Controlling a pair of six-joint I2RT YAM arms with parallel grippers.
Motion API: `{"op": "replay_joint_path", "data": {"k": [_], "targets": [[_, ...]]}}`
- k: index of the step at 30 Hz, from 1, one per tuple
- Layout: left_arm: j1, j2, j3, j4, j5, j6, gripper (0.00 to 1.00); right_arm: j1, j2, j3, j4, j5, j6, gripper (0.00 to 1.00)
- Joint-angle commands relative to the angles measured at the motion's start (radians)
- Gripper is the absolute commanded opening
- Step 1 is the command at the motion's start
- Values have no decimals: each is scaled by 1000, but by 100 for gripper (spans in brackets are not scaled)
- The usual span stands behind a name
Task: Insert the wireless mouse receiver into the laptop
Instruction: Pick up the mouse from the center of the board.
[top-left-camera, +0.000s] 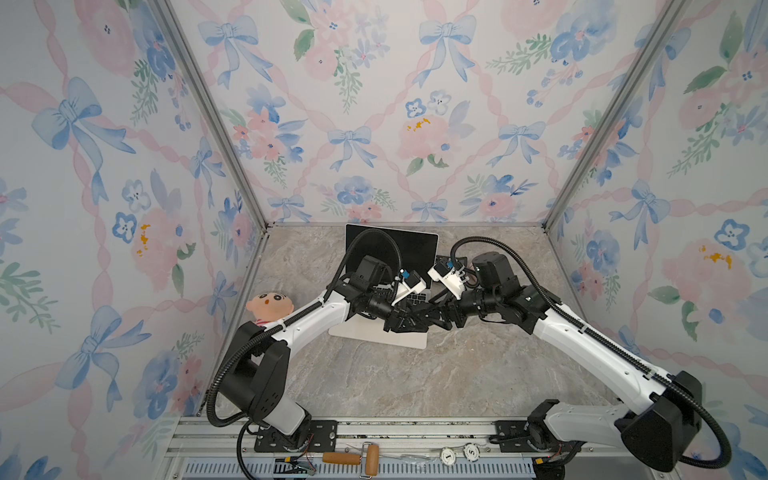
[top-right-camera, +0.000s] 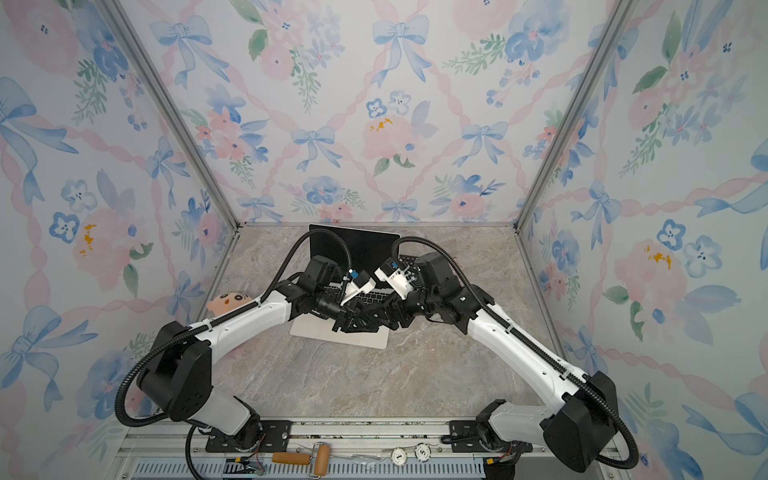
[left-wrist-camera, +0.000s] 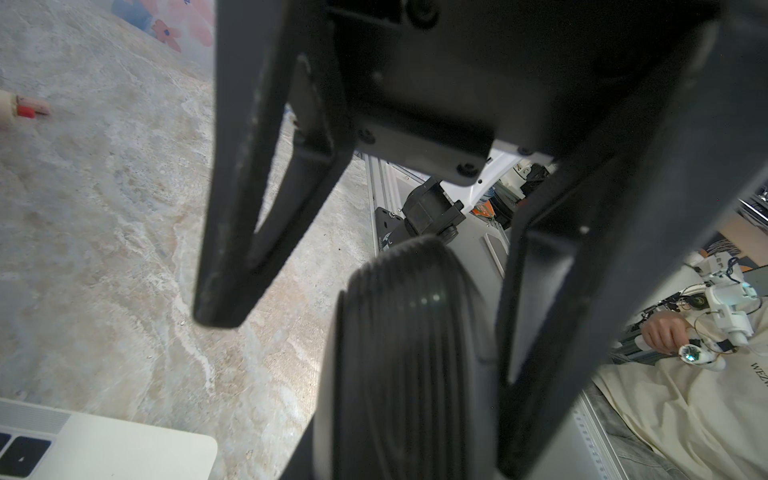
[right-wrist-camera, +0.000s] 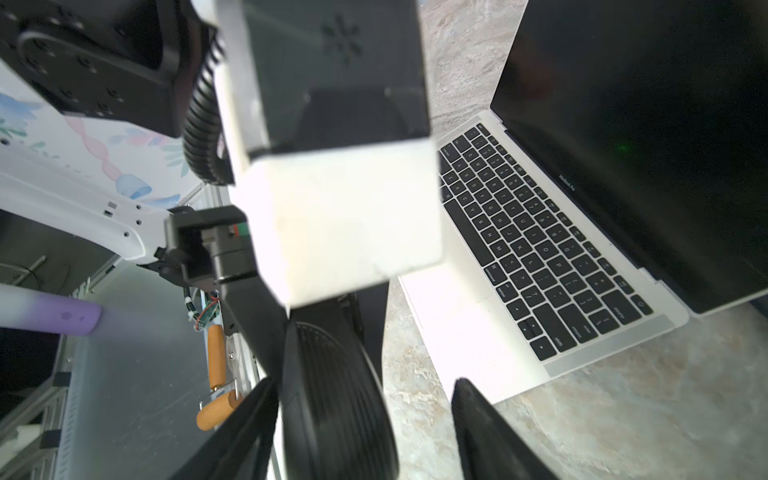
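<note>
Both arms met high over the front part of the laptop (right-wrist-camera: 469, 324). The laptop sat open near the back edge of the table (top-left-camera: 415, 382), about halfway between the left and right edges. Its screen was black and stood up toward the back edge.

The left gripper (top-left-camera: 407, 323) was clamped tight on a black mouse (right-wrist-camera: 332, 395) with a ribbed side. It held the mouse up in the air.

The right gripper (right-wrist-camera: 365, 384) was spread wide, with one finger on each side of the mouse. One finger (right-wrist-camera: 257, 415) was just beside the mouse. The other finger (right-wrist-camera: 478, 424) was apart from it. This gripper was not squeezing anything.

The tiny mouse receiver was too hidden to see in any view.

A doll (top-left-camera: 270, 305) with an orange face lay by the table's left edge, partly behind the left arm. A wooden roller (top-left-camera: 353, 459) lay on the metal rail past the front edge.
</note>
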Motion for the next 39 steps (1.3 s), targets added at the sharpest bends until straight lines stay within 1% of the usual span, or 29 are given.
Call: {"op": "replay_joint_path", "data": {"k": [1,6,8,9,12,14,15,17,19,20,21,23,25,27,30,33,35,39], "targets": [[-3,10,30,-7,50,17,4,0,24,16,-2,-52,13,58],[-2,4,34,-7,41,17,6,-1,42,10,20,-78,31,33],[-1,0,35,-6,29,18,13,-2,42,-9,60,-98,62,28],[0,-2,36,-7,22,19,18,-3,40,-21,84,-100,75,26],[3,-16,34,-8,-18,14,44,-10,29,-67,169,-99,151,21],[6,-34,31,-9,-80,3,61,-25,15,-115,258,-92,230,20],[6,-44,30,-8,-116,-3,67,-32,5,-140,302,-85,271,20],[14,-79,17,-5,-184,-14,81,-60,-25,-201,419,-65,374,21],[31,-124,-11,41,-244,-62,92,-94,-54,-260,527,-41,478,21],[43,-154,-38,88,-263,-103,93,-111,-67,-286,576,-37,523,22],[63,-196,-84,172,-281,-165,94,-131,-78,-315,635,-39,574,22],[107,-292,-212,412,-337,-356,96,-159,-98,-353,727,-47,667,23],[141,-373,-345,627,-412,-541,98,-170,-110,-362,767,-57,705,24],[147,-430,-432,746,-476,-662,98,-169,-114,-353,766,-70,721,25],[135,-453,-475,843,-487,-783,96,-169,-99,-340,788,-105,774,28],[107,-445,-504,973,-482,-912,93,-156,-62,-325,869,-171,836,28],[90,-436,-511,1032,-488,-966,93,-138,-45,-315,887,-215,841,28],[73,-409,-506,1093,-492,-1038,90,-95,-20,-286,901,-244,835,28]]}}
